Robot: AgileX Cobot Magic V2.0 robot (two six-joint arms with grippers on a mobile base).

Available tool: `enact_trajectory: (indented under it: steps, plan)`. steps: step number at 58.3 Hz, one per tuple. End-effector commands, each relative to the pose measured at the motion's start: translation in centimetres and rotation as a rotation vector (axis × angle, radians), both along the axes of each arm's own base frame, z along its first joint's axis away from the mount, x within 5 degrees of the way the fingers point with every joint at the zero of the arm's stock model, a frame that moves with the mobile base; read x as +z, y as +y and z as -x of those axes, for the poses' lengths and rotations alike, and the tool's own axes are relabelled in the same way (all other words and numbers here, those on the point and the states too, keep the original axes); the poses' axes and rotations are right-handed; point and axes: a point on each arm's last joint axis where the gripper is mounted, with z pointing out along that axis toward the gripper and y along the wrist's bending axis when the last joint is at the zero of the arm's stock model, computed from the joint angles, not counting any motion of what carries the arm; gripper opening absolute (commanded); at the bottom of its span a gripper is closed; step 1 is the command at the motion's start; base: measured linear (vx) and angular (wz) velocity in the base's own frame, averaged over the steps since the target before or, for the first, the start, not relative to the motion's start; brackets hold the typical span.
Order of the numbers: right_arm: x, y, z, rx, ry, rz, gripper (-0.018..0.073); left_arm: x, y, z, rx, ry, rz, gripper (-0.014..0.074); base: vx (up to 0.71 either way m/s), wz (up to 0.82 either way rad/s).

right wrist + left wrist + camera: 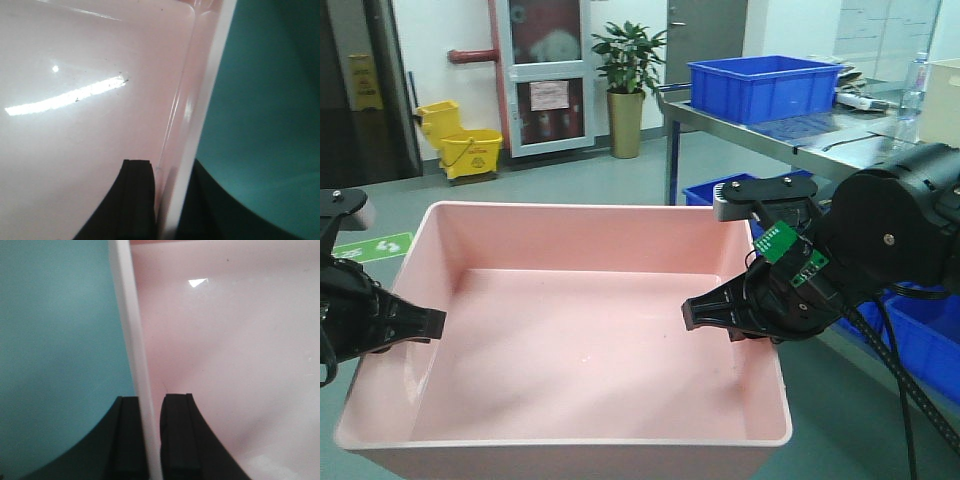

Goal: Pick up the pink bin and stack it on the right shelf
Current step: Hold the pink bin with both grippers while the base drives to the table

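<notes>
Two thin pinches are all that carry the pink bin [580,235], and that is where trouble could start. The left gripper [423,322] is clamped on the bin's left wall, one finger inside and one outside, as the left wrist view shows with the rolled rim running between the black pads [177,440]. The right gripper [705,312] bites the right wall the same way, its inner finger [135,200] pressed against the pink plastic. Both arms reach in low from the sides, fingers pointing toward each other across the open bin, which sits near the camera and seems to hang clear of the teal floor [60,330]. If the arms drift apart or move out of step, the tapered walls may flex and slide out of a grip, or the bin could tilt about the two hold points. The right shelf [840,135] stands close by to the right, just behind the right arm and higher. Swinging there risks knocking the bin's corner against the shelf edge, the blue crate [765,85] on top, or the lower blue crates [925,340] beneath.
</notes>
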Motion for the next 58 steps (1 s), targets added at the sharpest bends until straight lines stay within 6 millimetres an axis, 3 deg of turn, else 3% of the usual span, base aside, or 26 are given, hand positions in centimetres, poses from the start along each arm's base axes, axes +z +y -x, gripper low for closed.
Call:
enact_trajectory:
  steps: [1, 58]
  plan:
    - [2.9, -0.74, 0.28, 0.02, -0.149, 0.004, -0.0008, 2.89, -0.1, 0.62, 0.001, -0.149, 0.051, -0.0001, 0.29, -0.25]
    - [2.89, -0.74, 0.29, 0.02, -0.148, 0.005, -0.0008, 2.73, -0.12, 0.74, -0.005, -0.129, 0.047, -0.0001, 0.43, 0.1]
